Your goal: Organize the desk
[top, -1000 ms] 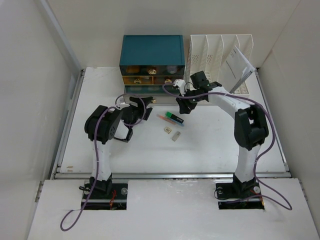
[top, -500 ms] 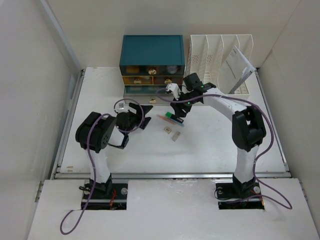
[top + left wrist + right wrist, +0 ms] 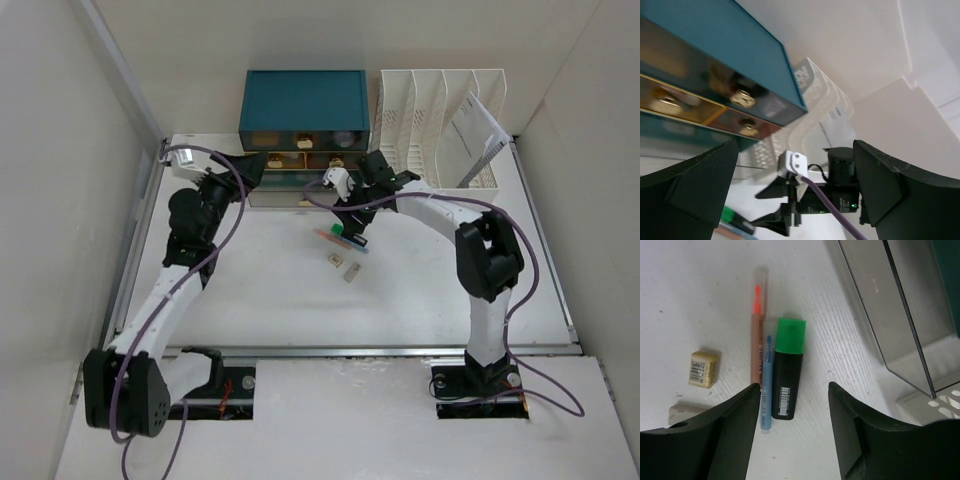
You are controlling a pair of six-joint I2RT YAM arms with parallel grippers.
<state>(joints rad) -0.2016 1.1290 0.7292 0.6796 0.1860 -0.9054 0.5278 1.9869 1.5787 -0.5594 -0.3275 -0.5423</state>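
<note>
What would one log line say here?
right pincer: open over green-capped black plastic marker | left pincer: open, facing teal drawer box

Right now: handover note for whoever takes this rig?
Left pincer: open, empty, up by the drawer box.
Right pincer: open, empty, over the marker.
Loose on the desk, mid: marker, orange pen, blue pen, two erasers.
Done: paper in the rack.
Left: stow all five.
</note>
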